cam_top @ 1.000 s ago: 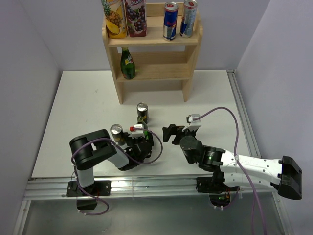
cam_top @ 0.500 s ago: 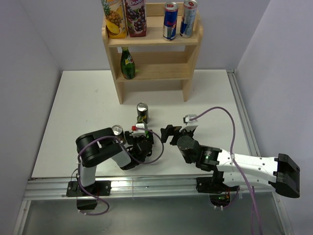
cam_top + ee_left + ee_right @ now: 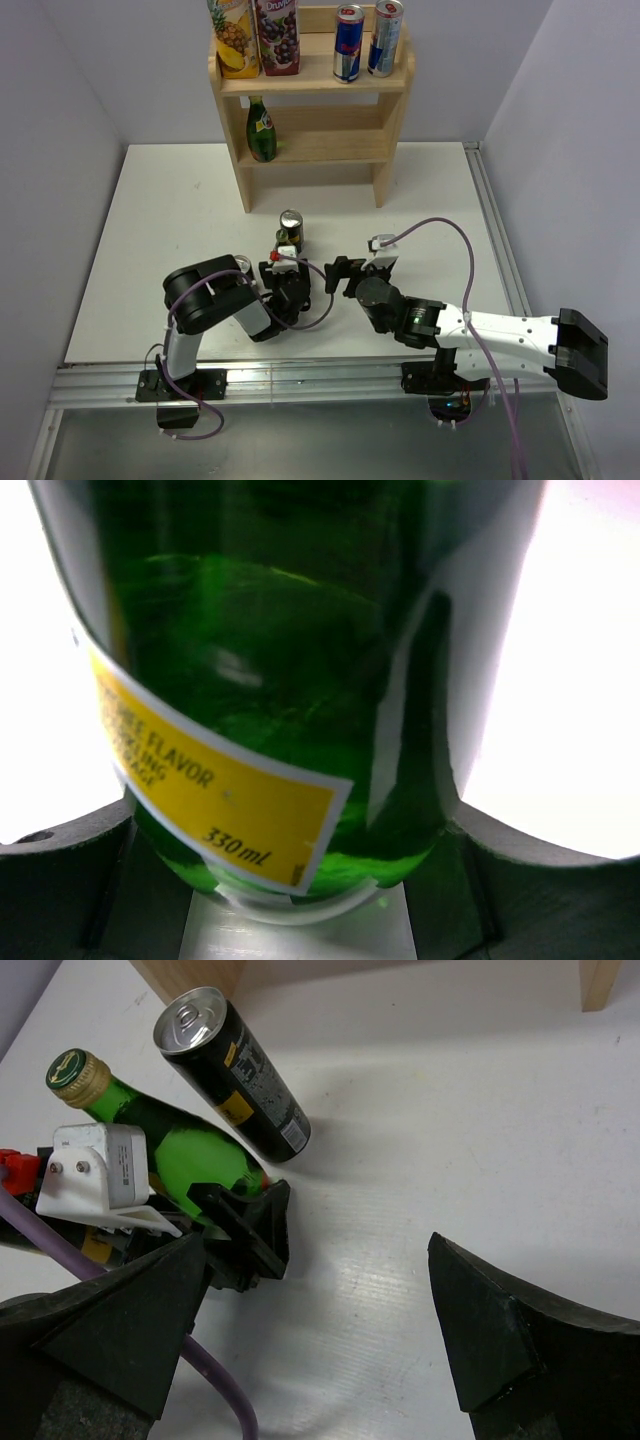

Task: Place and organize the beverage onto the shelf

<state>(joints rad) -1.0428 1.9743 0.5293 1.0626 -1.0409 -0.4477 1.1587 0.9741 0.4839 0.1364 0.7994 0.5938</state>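
A green glass bottle (image 3: pixel 290 650) with a yellow label fills the left wrist view, pressed between both dark fingers (image 3: pixel 60 850) of my left gripper (image 3: pixel 300 810), which is shut on it. In the right wrist view the bottle (image 3: pixel 195 1160), with its gold cap (image 3: pixel 75 1070), leans in that gripper (image 3: pixel 250 1225). A black can (image 3: pixel 290 228) stands just beyond it. My right gripper (image 3: pixel 340 272) hangs open over bare table, close to the right of the left one. The wooden shelf (image 3: pixel 330 145) stands at the back and holds two cartons, two cans and another green bottle (image 3: pixel 261 130).
A second can (image 3: pixel 240 265) stands by the left arm's wrist, partly hidden. The black can (image 3: pixel 235 1075) is a short way in front of the shelf's left leg (image 3: pixel 243 185). A purple cable (image 3: pixel 440 225) loops over the right arm. A metal rail (image 3: pixel 500 240) runs along the table's right edge.
My left gripper's fingers have closed from wide open onto the green bottle, and that gripper has moved slightly forward. The right arm has moved left toward the left gripper, still open.
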